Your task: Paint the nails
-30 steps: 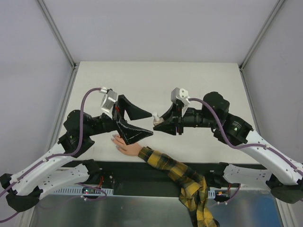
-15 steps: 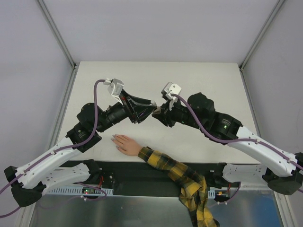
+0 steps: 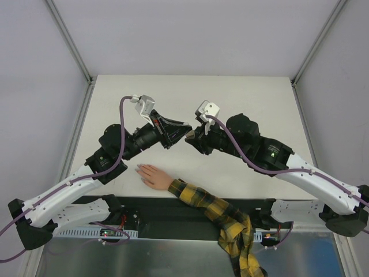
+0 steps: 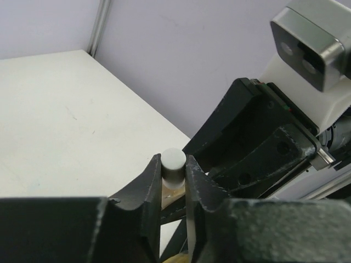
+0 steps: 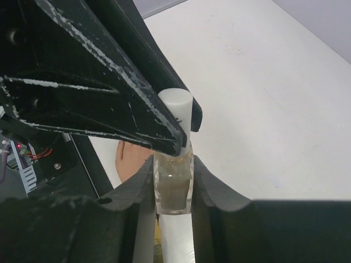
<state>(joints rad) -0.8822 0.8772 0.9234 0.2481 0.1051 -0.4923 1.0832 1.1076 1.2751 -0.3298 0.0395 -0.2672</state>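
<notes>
The table [image 3: 190,92] is off-white with a few faint dark specks. The sleeve [image 3: 216,210] is plaid, yellow crossed with black, and the hand [image 3: 153,176] at its end is flesh-coloured. The left gripper [image 4: 174,170] and right gripper [image 5: 173,178] are matt black, the left one's edges scuffed pale. The bottle [image 5: 174,189] is clear glass with a murky beige-brown fill, and its cap [image 5: 176,105] is plain white. The cables [image 3: 120,124] are purple. The arms [image 3: 63,193] are white with black joints.
</notes>
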